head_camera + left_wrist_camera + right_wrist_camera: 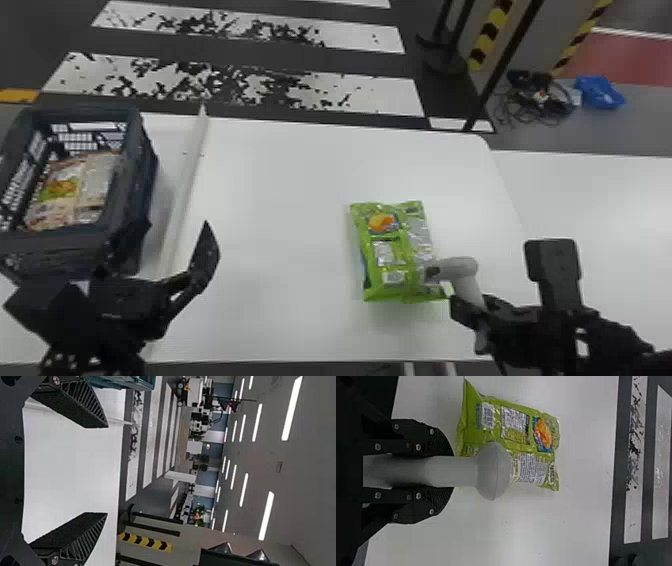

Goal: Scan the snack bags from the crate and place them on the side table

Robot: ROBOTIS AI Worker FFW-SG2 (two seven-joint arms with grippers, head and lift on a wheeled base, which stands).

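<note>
Beyond the work lies a dark floor (240, 45) crossed by white stripes with black patches. In front of it is a broad white surface (275, 175) with rounded far corners, and past its right edge a second white surface (600, 200). A narrow pale ridge (187, 175) runs from near to far along the left part.

To the left of that ridge is a dark slatted crate (55, 245), with snack bags (90, 190) lying inside it. Close by the crate's near right corner is the left hand (175, 227). The left wrist view shows its two black fingers (85, 405) spread wide, with nothing between them.

The right hand (470, 305) is over the right part of the surface, closed around the handle of a pale grey scanner. A green snack bag (370, 260) lies flat near the middle right of the surface, its printed back up, with silver-white panels and an orange picture. The scanner (465, 267) has its rounded head over the bag's near right part; whether they touch, I cannot tell. Smallest is the barcode (487, 415) at one end of the bag.
</note>
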